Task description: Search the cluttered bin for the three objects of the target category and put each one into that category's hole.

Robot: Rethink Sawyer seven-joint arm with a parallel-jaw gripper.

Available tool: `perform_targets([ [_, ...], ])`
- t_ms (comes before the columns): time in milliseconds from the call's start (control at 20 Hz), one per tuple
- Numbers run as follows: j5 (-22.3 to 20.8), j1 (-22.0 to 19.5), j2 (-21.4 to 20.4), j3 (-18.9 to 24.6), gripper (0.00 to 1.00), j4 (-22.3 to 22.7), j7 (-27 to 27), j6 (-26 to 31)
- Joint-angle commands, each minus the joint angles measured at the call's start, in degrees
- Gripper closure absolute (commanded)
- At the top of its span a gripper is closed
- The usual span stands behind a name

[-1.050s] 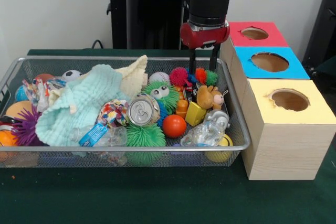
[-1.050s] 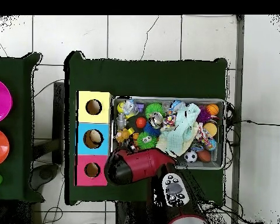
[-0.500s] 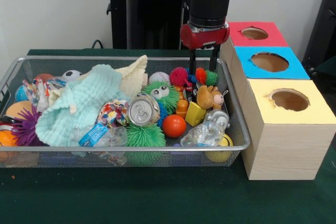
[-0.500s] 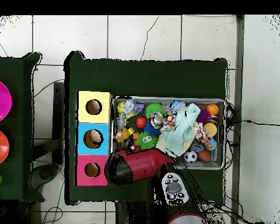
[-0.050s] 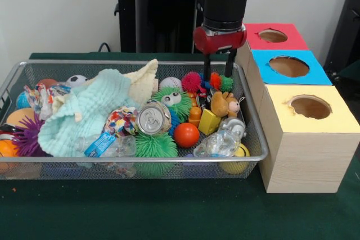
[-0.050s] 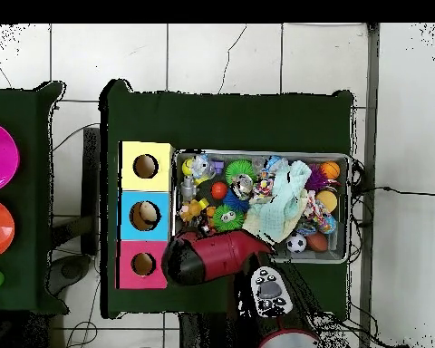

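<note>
The wire bin [image 5: 256, 139] occupies the green worktop [image 5: 169, 212], with three boxes at its 3 o'clock side: yellow-topped box [image 5: 337, 119], blue-topped box [image 5: 315, 74], red-topped box [image 5: 292, 40], each with a round hole. The arm's claw [image 5: 217, 74] hangs over the bin's 1 o'clock corner, fingers apart and empty, straddling the spiky balls [image 5: 192, 81] without visible contact. The step in hand appears to be the search-and-approach; the target category is not indicated, so its three objects cannot be singled out among the clutter. The next move likely calls for a descent and closure on one small item. The drink can [image 5: 153, 118] shows its lid and part of its printed side; the blue label [image 5: 100, 144] is unreadable.
</note>
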Motion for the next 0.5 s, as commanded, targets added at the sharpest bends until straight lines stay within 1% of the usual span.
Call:
perform_targets([
  [50,3.57,0.78,2.18,1.60,0.00,-7.62,6.50,7.23],
  [500,4.01,0.11,3.50,2.77,0.00,-10.14,4.99,6.88],
])
